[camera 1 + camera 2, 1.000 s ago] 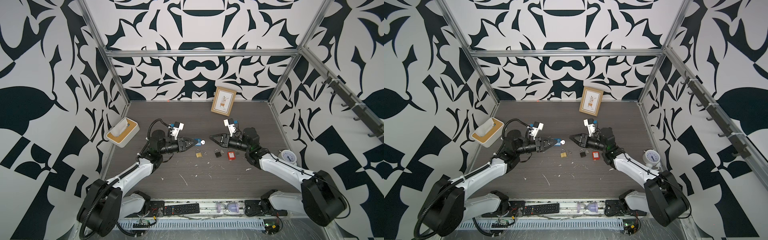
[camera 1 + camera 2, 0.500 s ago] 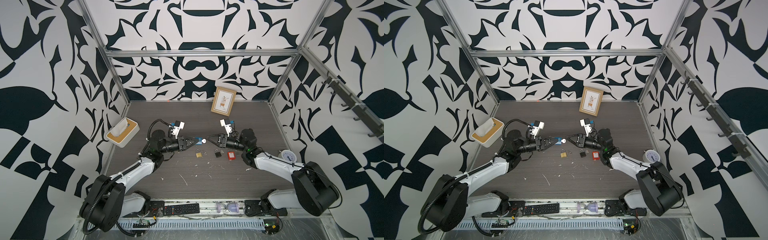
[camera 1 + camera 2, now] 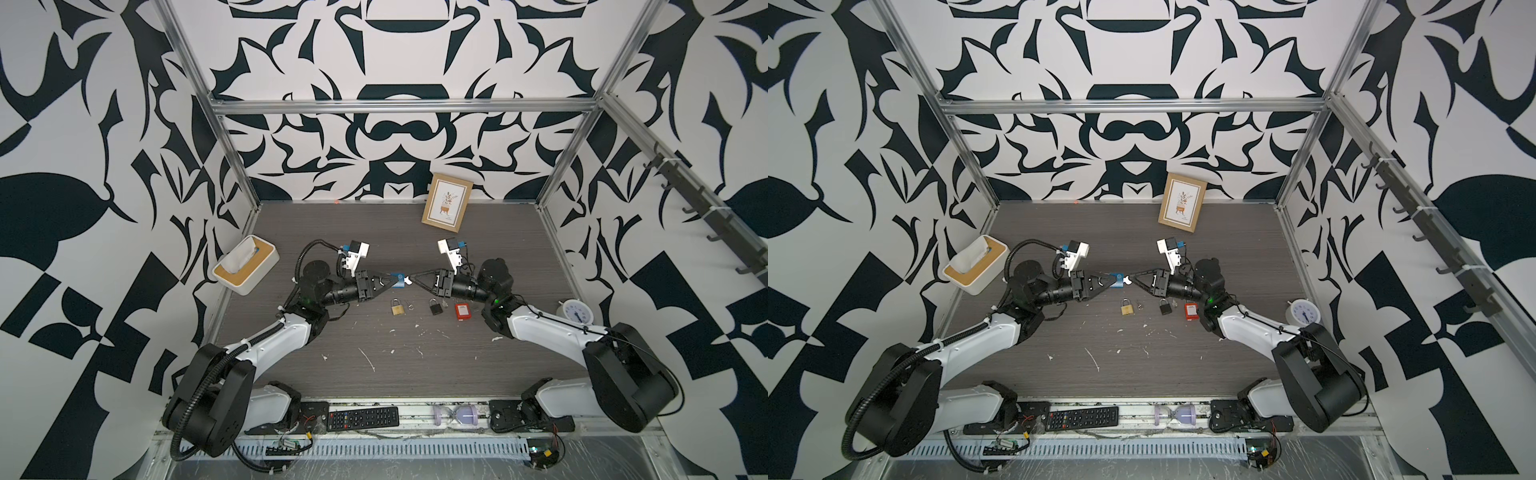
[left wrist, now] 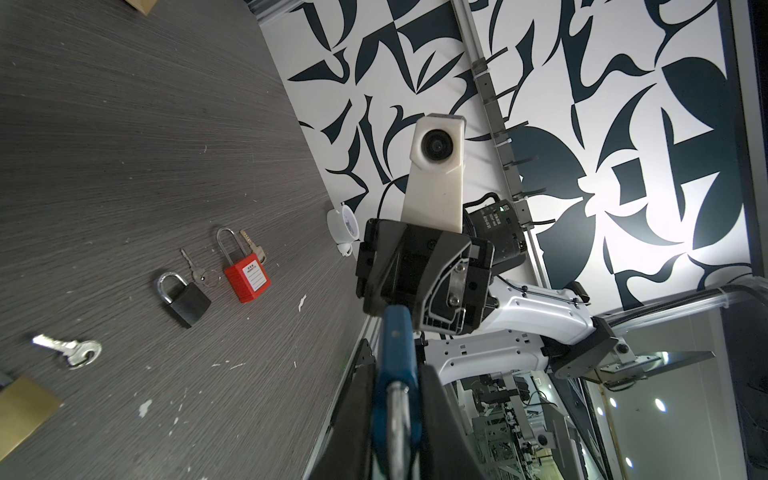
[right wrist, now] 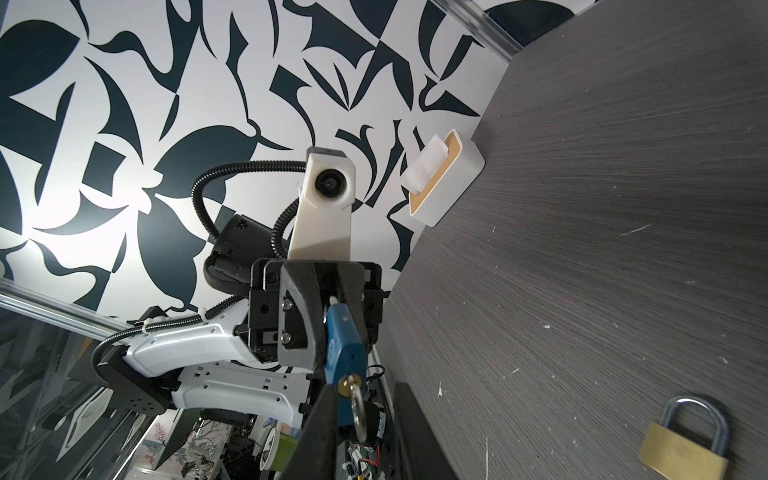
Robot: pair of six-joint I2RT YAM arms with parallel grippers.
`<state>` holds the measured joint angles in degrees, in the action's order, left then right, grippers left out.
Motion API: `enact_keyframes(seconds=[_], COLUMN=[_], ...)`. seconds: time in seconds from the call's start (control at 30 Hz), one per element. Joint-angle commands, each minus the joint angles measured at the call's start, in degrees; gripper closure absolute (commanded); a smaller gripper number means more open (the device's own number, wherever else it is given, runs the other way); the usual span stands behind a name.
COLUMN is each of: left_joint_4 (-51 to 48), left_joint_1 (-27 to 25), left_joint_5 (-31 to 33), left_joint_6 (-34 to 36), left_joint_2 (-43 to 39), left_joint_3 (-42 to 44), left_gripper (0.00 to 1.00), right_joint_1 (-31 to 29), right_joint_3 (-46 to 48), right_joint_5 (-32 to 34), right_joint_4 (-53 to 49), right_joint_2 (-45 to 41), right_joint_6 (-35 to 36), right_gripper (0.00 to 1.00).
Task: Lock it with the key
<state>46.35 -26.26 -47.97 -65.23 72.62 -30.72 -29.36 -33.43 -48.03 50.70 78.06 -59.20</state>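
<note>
Table (image 3: 374,241): dark wood-grain, flecked with pale scraps on its near half.
Blue padlock (image 3: 397,279): held clear of the table above its middle, between the two arms, in both top views; the shackle end is buried between the left fingers and the keyhole end is turned to the right arm.
Left fingers (image 4: 353,428): clenched on the blue padlock's body from both sides.
Key (image 5: 357,405): seated in the blue padlock's keyhole; a metal ring is carried on its head.
Right fingers (image 5: 316,436): set on either side of the key's head, tips meeting the padlock's keyhole end; whether the key is actually pinched cannot be told.
Brass padlock (image 3: 397,308): laid flat on the table, just nearer than the held padlock.
Loose key (image 4: 68,351): laid just right of the brass padlock.
Black padlock (image 3: 435,306): laid flat to the right of the loose key, with small ringed keys beside it.
Red padlock (image 3: 462,311): laid flat just right of the black padlock, a key beside its shackle.
Tissue box (image 3: 245,270): placed at the table's left edge.
Picture frame (image 3: 446,208): leaned against the far wall, right of centre.
Clock (image 3: 575,311): placed at the table's right edge.
Remote control (image 3: 363,417): laid on the near rail.
Hourglass (image 3: 457,414): laid on its side on the near rail, right of the remote control.
</note>
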Motion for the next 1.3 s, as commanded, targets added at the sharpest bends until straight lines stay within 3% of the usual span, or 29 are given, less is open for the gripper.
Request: enact_keyframes(seconds=[0.0, 1.03, 1.13, 1.27], left_joint_4=[3.85, 8.17, 12.25, 24.82], left_joint_1=[0.16, 0.17, 0.29, 1.15], left_joint_5=[-1.3, -1.2, -1.56, -3.25], left_joint_6=[-0.69, -2.56, -4.27, -11.37], left_joint_2=[-0.02, 3.52, 4.65, 9.1], left_joint_3=[0.84, 1.98, 2.55, 3.5], left_gripper=[1.0, 1.0, 1.0, 1.0], right_joint_1=[-0.64, -1.57, -1.57, -1.48], right_joint_3=[-0.71, -0.3, 0.19, 0.6], right_joint_5=[-1.34, -1.96, -2.37, -3.9], right_joint_4=[3.1, 8.76, 13.68, 24.29], right_joint_2=[0.11, 1.71, 2.75, 5.91], right_joint_6=[0.58, -2.51, -5.23, -11.7], right_gripper=[0.77, 0.9, 0.92, 0.95])
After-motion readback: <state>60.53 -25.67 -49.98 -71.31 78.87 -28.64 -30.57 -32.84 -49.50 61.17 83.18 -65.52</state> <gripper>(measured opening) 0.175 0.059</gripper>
